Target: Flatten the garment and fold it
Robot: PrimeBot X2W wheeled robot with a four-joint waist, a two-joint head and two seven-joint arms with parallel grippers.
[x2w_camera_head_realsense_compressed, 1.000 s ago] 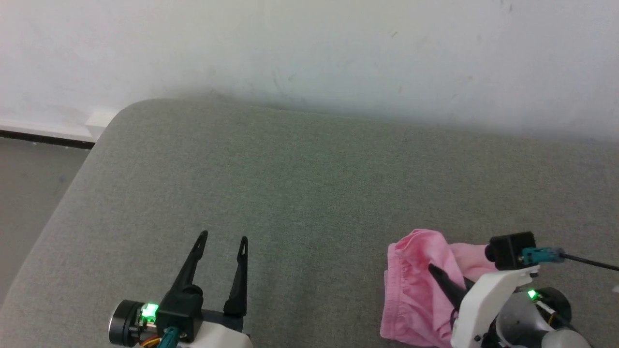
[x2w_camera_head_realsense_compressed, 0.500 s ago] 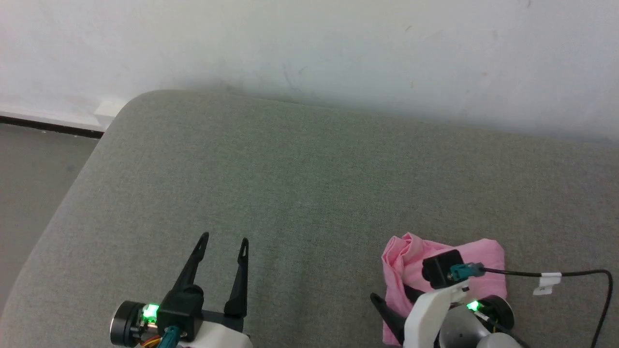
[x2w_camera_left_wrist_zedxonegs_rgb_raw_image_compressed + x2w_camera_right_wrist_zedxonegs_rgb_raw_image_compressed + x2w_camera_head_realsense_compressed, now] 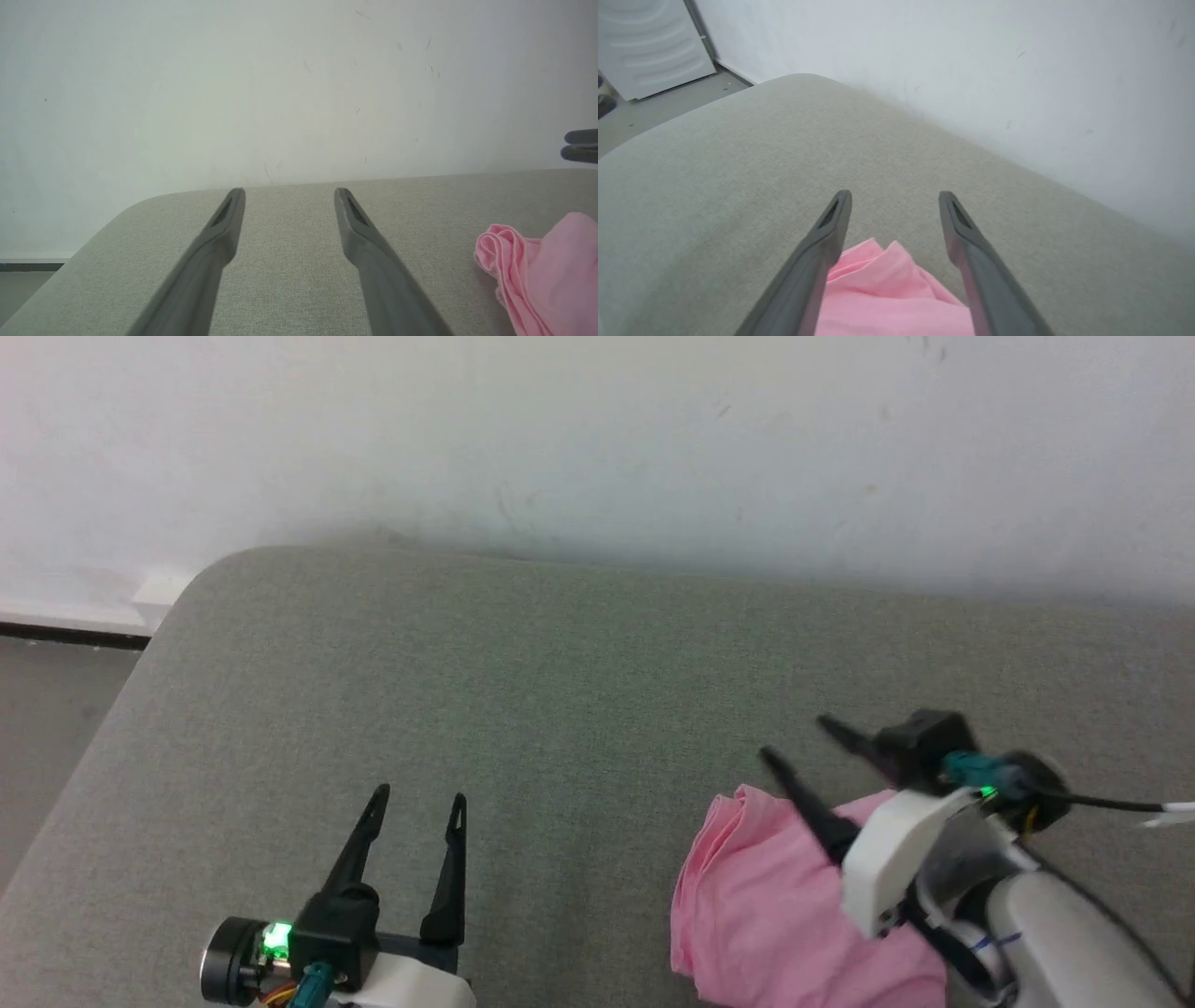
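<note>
garment [image 3: 766, 915]: a light pink loosely folded bundle lying on the grey-green padded surface [image 3: 560, 691], at the near right of the head view, with bunched folds along its left edge and nothing spread flat. right gripper [image 3: 794, 736]: directly over the garment's far edge, fingers pointing away towards the white wall [image 3: 597, 429]; the two fingers stand wide apart with bare surface between their tips and no cloth pinched between them. in the right wrist view the pink cloth lies below and between the finger roots (whether the left-hand finger touches the cloth there cannot be told). left gripper [image 3: 420, 794]: at the near left of the head view, well apart from the garment, fingers spread wide and holding nothing, over bare padding. the left wrist view places the garment at its lower right edge, clear of that gripper's fingers. grey floor [image 3: 47, 709] lies beyond the surface's rounded left corner.
</note>
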